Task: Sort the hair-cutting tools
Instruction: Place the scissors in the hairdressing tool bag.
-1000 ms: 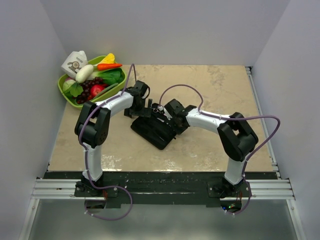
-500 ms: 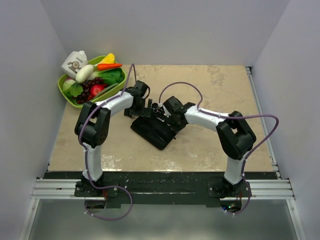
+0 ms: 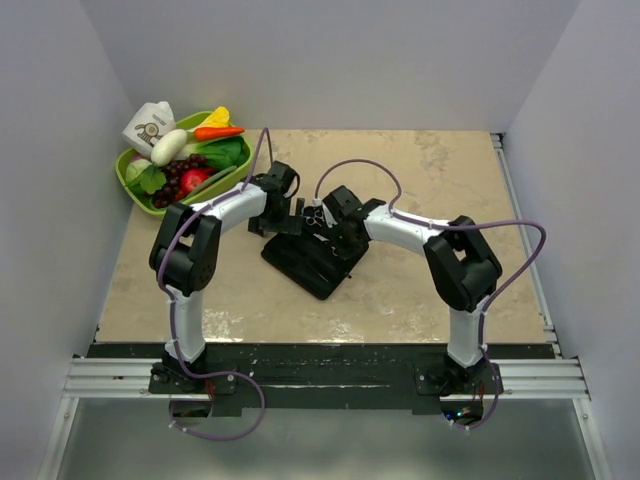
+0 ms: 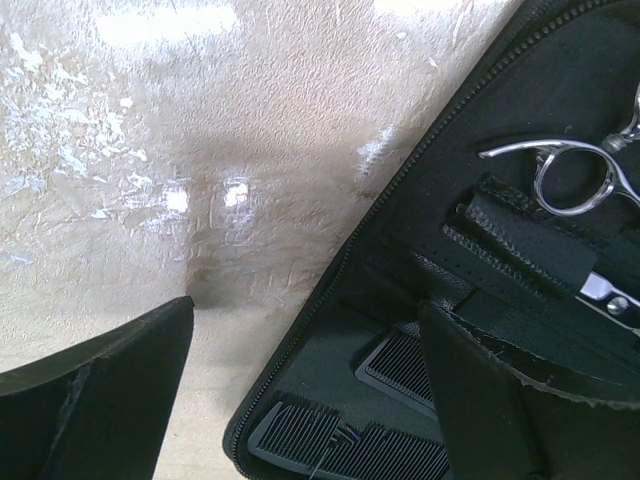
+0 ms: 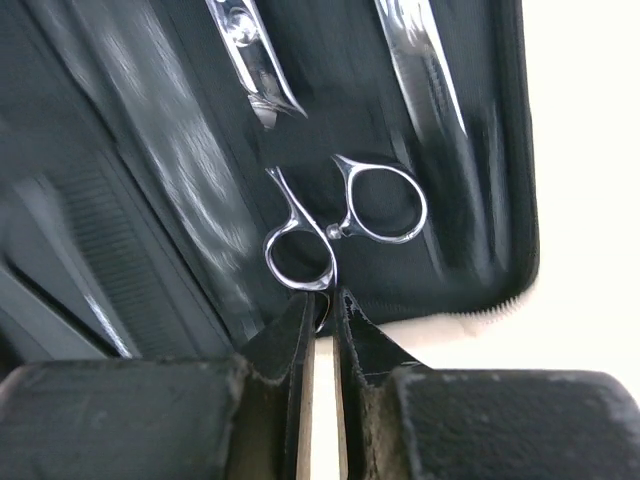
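A black case lies open mid-table. My right gripper is shut on the ring handle of silver scissors and holds them over the case's far end; in the top view the right gripper sits beside those scissors. A second silver blade lies in the case. My left gripper is open and straddles the case's edge, right above a black comb. The left wrist view also shows a scissors ring by a strap. In the top view the left gripper is at the case's far left corner.
A green basket of toy vegetables and fruit stands at the back left, with a small carton in it. Grey walls close in the table on three sides. Both arms meet over the case.
My right gripper has moved left and away from me along the case, closer to the left gripper, with the scissors in it. The left arm has not moved.
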`<state>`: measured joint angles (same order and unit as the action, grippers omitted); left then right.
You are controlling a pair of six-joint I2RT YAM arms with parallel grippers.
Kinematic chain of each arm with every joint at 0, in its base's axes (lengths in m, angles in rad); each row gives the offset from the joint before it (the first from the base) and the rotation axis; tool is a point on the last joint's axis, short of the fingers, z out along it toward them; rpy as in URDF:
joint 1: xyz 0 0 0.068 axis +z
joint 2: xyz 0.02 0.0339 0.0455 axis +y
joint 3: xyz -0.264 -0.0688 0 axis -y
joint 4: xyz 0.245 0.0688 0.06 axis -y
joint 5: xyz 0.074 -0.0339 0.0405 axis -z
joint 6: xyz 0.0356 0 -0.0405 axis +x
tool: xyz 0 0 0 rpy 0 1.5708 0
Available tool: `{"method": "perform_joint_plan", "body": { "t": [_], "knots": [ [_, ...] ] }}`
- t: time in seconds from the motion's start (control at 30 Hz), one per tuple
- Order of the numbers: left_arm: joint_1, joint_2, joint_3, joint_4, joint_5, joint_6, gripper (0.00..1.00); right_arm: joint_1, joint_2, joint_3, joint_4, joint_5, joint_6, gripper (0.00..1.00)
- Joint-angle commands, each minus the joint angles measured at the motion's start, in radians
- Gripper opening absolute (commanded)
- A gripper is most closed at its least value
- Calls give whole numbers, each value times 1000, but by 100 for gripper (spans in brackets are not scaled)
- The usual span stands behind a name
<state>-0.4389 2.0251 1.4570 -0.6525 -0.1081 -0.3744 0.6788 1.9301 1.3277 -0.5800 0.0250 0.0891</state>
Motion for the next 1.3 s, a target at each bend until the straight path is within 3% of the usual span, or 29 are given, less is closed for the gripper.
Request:
{"method": "perform_joint_plan", "body": {
  "t": [0.0, 0.3, 0.47, 0.73, 0.97, 1.07, 1.17, 1.27],
  "knots": [
    [-8, -9, 0, -22, 16, 6, 98, 24, 95, 41, 225, -184, 38, 13],
    [-11, -37, -27, -21, 5, 9, 98, 24, 156, 93, 211, -157, 32, 18],
    [-11, -40, -35, -21, 4, 12, 98, 24, 121, 65, 177, -132, 20, 31],
    [-11, -48, -26, -22, -2, 12, 98, 24, -135, -33, 117, -60, 43, 42],
    [-14, -158, 5, -16, 70, 38, 98, 24, -353, -47, 65, 119, 26, 49],
    [-15, -231, 20, -42, 97, 42, 98, 22, -394, -50, 118, 283, 11, 57],
    [-18, -336, 14, -58, 102, 39, 98, 8, -392, -74, 228, 430, 8, 67],
    [-18, -437, -29, -84, 102, 5, 98, -51, -327, -35, 284, 411, 37, 68]
  ]
}}
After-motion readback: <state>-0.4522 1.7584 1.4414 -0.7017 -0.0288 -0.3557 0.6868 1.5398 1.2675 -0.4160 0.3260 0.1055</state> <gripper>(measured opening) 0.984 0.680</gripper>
